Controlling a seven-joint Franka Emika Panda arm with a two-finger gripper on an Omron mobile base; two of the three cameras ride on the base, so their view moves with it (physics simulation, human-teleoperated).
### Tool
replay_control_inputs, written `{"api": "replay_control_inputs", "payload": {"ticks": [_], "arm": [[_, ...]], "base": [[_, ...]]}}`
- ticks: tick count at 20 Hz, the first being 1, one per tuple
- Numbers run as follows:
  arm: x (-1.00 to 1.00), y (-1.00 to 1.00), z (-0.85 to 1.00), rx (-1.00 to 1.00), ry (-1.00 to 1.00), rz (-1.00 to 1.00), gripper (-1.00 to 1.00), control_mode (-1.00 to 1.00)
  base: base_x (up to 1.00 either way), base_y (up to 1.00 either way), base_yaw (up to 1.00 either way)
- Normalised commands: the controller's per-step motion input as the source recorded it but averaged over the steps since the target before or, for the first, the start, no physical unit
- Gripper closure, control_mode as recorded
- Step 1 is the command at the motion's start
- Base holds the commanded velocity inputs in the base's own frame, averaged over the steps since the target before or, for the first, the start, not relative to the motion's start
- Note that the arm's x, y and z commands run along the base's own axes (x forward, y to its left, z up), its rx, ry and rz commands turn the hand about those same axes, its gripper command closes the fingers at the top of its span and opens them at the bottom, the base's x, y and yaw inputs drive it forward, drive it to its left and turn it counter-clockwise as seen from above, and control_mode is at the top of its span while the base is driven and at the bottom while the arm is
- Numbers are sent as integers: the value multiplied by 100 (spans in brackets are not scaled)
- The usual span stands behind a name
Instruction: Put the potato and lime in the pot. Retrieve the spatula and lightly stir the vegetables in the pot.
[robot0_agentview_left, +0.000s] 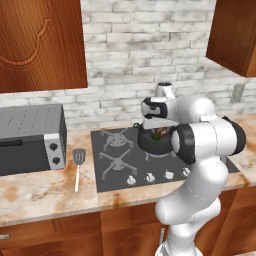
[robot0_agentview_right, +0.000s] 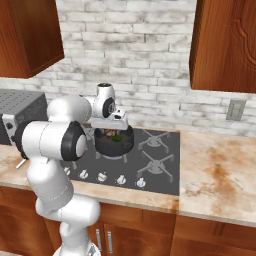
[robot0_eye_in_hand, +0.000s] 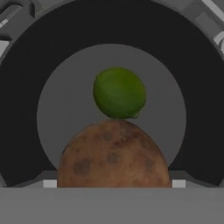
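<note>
wall: whitewashed brick | cabinets: reddish wood | counter: mottled tan stone

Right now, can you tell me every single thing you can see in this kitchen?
potato: one, brown, inside the pot beside the lime
lime: one, green, on the pot's grey floor
pot: one, black, on the stove
stove: one, dark grey, set in the counter
spatula: one, grey head and pale handle, flat on the counter left of the stove
toaster oven: one, grey, far left
counter: one, marbled tan
cabinets: brown wood, above
outlet: one, on the brick wall
gripper: one, white, closed on the potato at the pot
</note>
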Motion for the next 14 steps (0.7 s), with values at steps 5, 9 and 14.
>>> {"api": "replay_control_inputs", "payload": {"ticks": [5,9,14], "arm": [[39,0,0,0,-1,-5,100,-100],[24,0,0,0,0,-3,100,-100],[8,-2,-23,0,0,-1,100,-100]], "base": [[0,0,0],[0,0,0],[0,0,0]]}}
